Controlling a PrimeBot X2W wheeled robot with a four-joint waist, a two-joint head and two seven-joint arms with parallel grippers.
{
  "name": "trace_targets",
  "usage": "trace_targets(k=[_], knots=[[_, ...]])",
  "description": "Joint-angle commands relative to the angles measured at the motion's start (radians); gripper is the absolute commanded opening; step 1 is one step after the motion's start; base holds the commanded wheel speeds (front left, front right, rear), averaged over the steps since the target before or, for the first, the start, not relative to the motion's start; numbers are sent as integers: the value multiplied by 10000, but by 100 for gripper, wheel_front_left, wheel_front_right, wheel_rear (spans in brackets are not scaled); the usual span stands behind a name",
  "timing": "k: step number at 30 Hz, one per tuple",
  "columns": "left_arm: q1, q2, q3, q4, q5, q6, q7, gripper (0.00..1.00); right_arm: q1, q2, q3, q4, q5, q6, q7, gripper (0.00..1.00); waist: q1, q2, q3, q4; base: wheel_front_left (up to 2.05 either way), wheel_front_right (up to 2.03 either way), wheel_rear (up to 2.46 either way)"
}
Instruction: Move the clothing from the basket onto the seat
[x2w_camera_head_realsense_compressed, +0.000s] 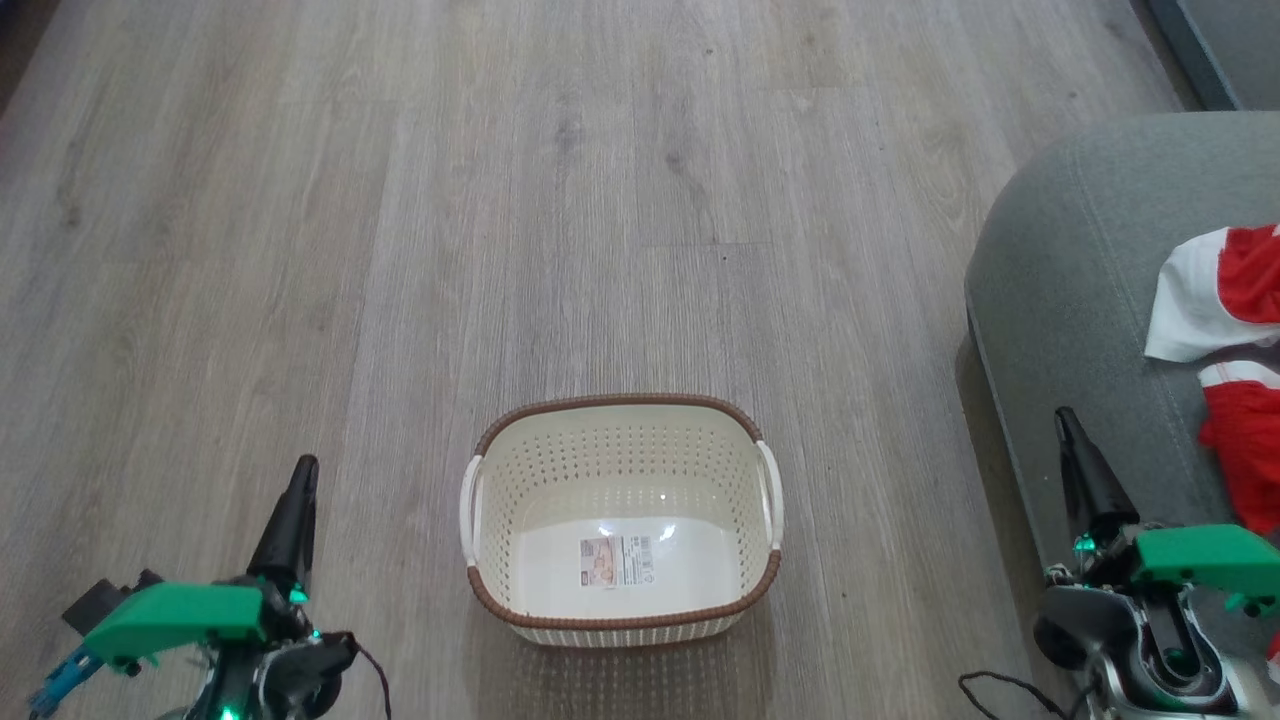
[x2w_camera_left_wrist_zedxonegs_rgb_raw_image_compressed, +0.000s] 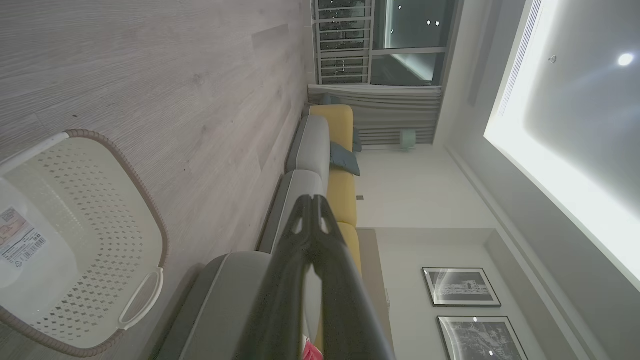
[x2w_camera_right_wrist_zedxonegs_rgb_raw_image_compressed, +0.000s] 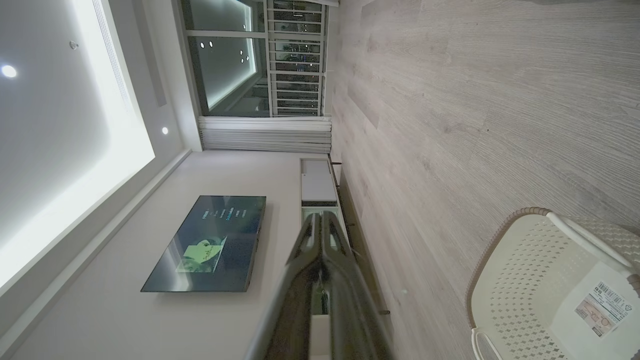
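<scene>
The cream basket (x2w_camera_head_realsense_compressed: 620, 520) with its brown rim stands on the wood floor in the lower middle of the head view, holding nothing but the label on its base. Red and white clothing (x2w_camera_head_realsense_compressed: 1235, 300) lies on the grey-green seat (x2w_camera_head_realsense_compressed: 1080, 280) at the right edge. My left gripper (x2w_camera_head_realsense_compressed: 303, 470) is shut at the lower left, well left of the basket, with nothing in it. Shut and holding nothing too, my right gripper (x2w_camera_head_realsense_compressed: 1063, 417) rises at the lower right over the seat's front edge. The basket (x2w_camera_left_wrist_zedxonegs_rgb_raw_image_compressed: 75, 240) also shows beside my left gripper (x2w_camera_left_wrist_zedxonegs_rgb_raw_image_compressed: 312, 200), and the basket (x2w_camera_right_wrist_zedxonegs_rgb_raw_image_compressed: 555, 285) beside my right gripper (x2w_camera_right_wrist_zedxonegs_rgb_raw_image_compressed: 322, 216).
Wood floor (x2w_camera_head_realsense_compressed: 500, 200) stretches ahead and to the left of the basket. A yellow and grey sofa (x2w_camera_left_wrist_zedxonegs_rgb_raw_image_compressed: 330, 150) runs along the wall in the left wrist view. A wall television (x2w_camera_right_wrist_zedxonegs_rgb_raw_image_compressed: 210, 245) and a low cabinet (x2w_camera_right_wrist_zedxonegs_rgb_raw_image_compressed: 317, 180) appear in the right wrist view.
</scene>
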Motion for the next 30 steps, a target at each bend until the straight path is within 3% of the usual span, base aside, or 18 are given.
trace_targets(k=[1,30], knots=[[-501,74,373,-340,-62,-19,77,0,-206,-7,170,-391,57,-2,61,0,0,0,1,0,0,0,0],[-501,74,371,-341,-63,-19,76,0,-206,-7,172,-391,58,-2,60,0,0,0,1,0,0,0,0]])
